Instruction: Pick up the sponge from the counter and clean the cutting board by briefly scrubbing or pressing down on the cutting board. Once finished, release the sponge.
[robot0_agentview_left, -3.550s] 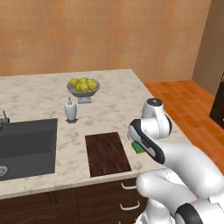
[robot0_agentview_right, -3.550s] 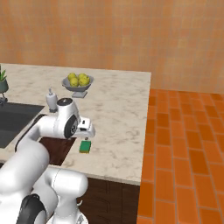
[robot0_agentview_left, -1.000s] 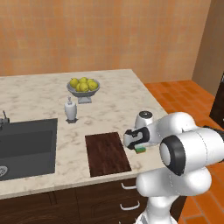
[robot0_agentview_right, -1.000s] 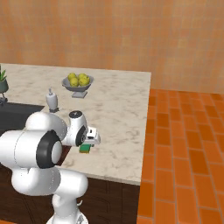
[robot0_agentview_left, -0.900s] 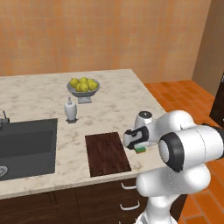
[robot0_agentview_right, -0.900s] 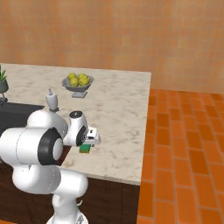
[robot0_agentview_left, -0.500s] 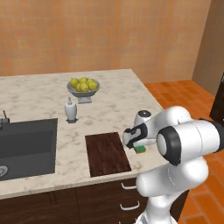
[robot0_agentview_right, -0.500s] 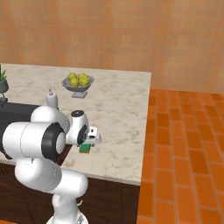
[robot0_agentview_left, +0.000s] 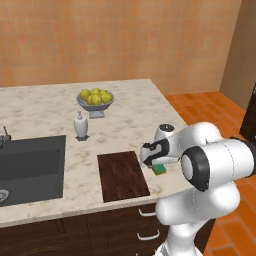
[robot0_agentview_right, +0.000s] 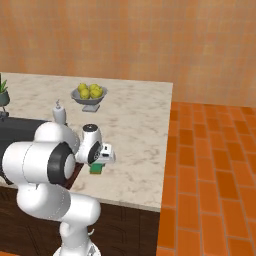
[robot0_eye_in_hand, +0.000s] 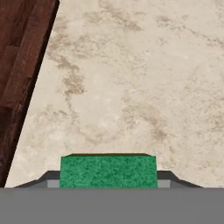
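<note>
Sponge (robot0_eye_in_hand: 108, 170) is seen on the tabletop (robot0_eye_in_hand: 144, 78) between the fingertips (robot0_eye_in_hand: 49, 179) of the claw (robot0_agentview_left: 156, 166), just right of the board (robot0_agentview_left: 122, 175); clamping can't be told.

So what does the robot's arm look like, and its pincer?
The arm is glossy white, built of fat rounded segments like big balls and tubes, with dark grey-black rings at the joints. Its hand is white with black patches. The pincer has two small dark grey tips. No cables show.
</note>
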